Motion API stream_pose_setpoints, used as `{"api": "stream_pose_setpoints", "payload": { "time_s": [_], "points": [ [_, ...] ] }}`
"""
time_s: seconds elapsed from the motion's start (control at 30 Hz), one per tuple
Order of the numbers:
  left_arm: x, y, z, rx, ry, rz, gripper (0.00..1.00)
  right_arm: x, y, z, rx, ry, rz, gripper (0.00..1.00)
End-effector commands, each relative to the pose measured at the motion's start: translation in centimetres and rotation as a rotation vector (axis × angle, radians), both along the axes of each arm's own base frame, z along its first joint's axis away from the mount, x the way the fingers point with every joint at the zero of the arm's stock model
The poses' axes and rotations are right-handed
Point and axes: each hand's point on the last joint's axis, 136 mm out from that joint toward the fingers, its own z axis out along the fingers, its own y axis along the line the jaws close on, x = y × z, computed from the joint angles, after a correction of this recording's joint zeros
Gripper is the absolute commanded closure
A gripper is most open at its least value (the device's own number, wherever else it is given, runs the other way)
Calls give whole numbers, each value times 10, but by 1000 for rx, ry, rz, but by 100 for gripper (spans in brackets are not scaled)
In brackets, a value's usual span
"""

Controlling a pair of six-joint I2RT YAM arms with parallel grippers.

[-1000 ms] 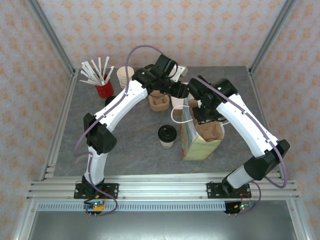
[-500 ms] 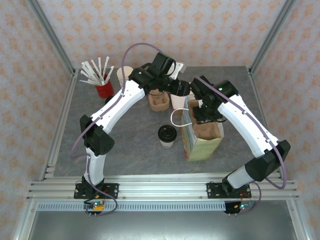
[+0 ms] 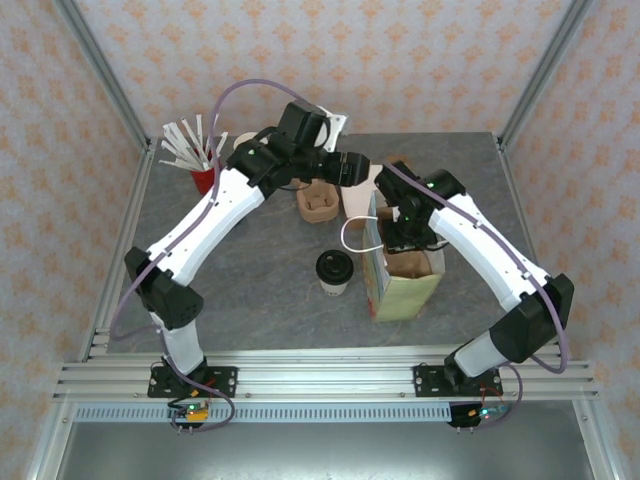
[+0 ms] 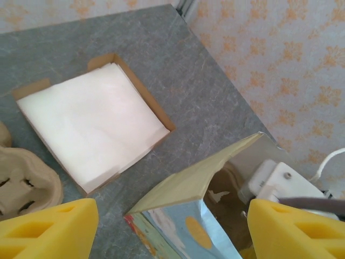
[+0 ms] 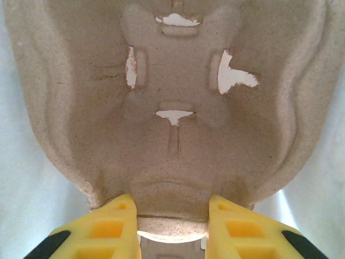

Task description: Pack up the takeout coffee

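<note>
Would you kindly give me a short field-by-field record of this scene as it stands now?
coffee: takeout coffee, lidded, upright beside the bag, ungripped
bag: paper bag, standing open
right arm: right gripper inside the bag, fingers clamped on a pulp cup carrier
left arm: left gripper open, above the bag's rim, near the napkins
task state: coffee not yet packed

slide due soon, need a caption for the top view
Right gripper holds a pulp carrier inside the bag; the coffee stands beside it on the table.
</note>
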Motion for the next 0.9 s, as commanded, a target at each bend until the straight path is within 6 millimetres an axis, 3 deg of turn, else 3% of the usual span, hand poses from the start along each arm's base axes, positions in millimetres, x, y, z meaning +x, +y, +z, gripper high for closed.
{"api": "stream_pose_setpoints", "payload": {
  "time_s": [0.0, 0.4, 0.87],
  "points": [
    [-1, 23, 25, -16, -88, 88, 25, 9, -1, -12, 13, -8, -39, 71],
    [-25, 60, 29, -23, -136, 186, 25, 18, 1, -59, -14, 19, -73, 71],
    [-33, 69, 17, -16, -125, 203, 25, 28, 3, -113, 1, -19, -131, 64]
  ]
}}
